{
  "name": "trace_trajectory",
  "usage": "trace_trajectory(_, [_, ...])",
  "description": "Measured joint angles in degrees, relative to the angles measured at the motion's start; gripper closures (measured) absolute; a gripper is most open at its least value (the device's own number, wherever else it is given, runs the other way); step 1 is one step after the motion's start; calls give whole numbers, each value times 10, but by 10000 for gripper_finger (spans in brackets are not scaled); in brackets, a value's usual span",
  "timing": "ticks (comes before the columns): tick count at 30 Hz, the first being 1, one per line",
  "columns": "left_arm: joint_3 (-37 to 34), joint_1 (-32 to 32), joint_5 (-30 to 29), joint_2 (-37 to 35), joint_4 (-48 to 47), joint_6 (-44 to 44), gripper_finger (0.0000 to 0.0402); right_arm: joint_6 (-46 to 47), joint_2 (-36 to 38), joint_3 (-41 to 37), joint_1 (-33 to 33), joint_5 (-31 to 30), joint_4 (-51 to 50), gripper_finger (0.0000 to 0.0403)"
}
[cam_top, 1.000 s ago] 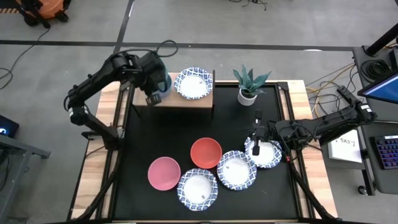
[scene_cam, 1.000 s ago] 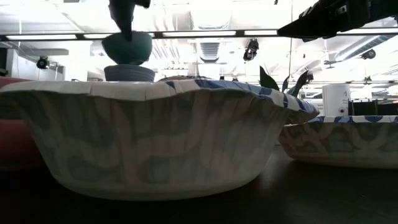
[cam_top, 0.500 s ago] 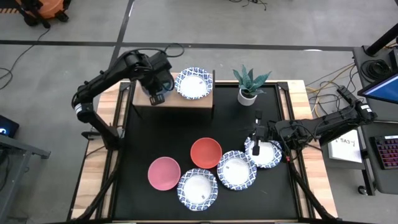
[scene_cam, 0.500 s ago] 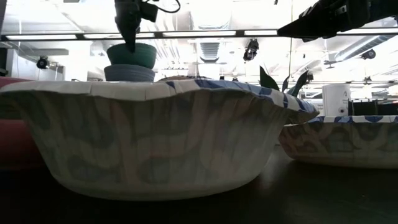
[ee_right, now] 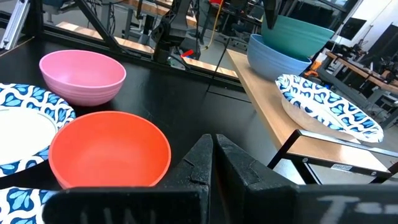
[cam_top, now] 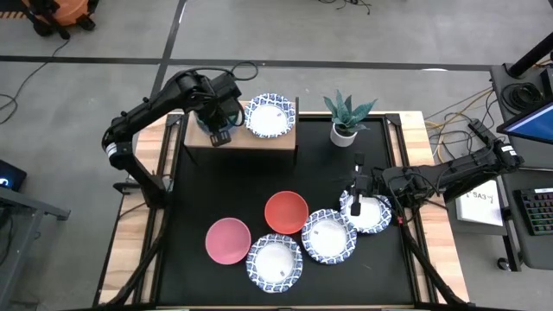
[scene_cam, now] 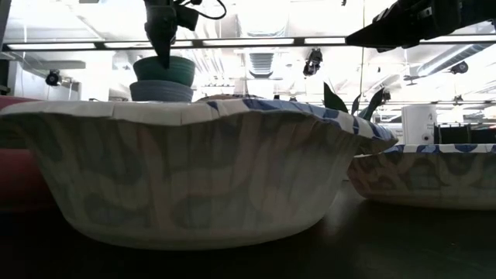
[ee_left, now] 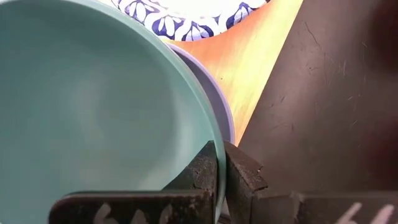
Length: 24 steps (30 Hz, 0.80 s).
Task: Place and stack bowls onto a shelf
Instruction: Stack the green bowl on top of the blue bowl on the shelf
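I see a potted plant (cam_top: 346, 115) with spiky green leaves in a white pot, standing at the far edge of the black-topped surface (cam_top: 216, 190), which has light wooden side rails. From the low view its leaves (scene_cam: 350, 101) rise dark against bright ceiling lights. Off the surface's right side sit a monitor (cam_top: 532, 121), a keyboard (cam_top: 536, 212) and a tangle of cables (cam_top: 454, 112). On the grey floor I see an orange-and-black object (cam_top: 60, 13).

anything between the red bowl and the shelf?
Nothing. In the high view only bare black table lies between the red bowl and the shelf; the right wrist view shows the same gap.
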<state>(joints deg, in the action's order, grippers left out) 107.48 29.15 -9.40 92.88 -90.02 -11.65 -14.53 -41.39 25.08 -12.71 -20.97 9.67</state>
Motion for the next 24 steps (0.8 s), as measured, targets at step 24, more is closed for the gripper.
trace_trajectory(24, [0,0,0,0,0,12,356,0,0,0,0,0,0,394])
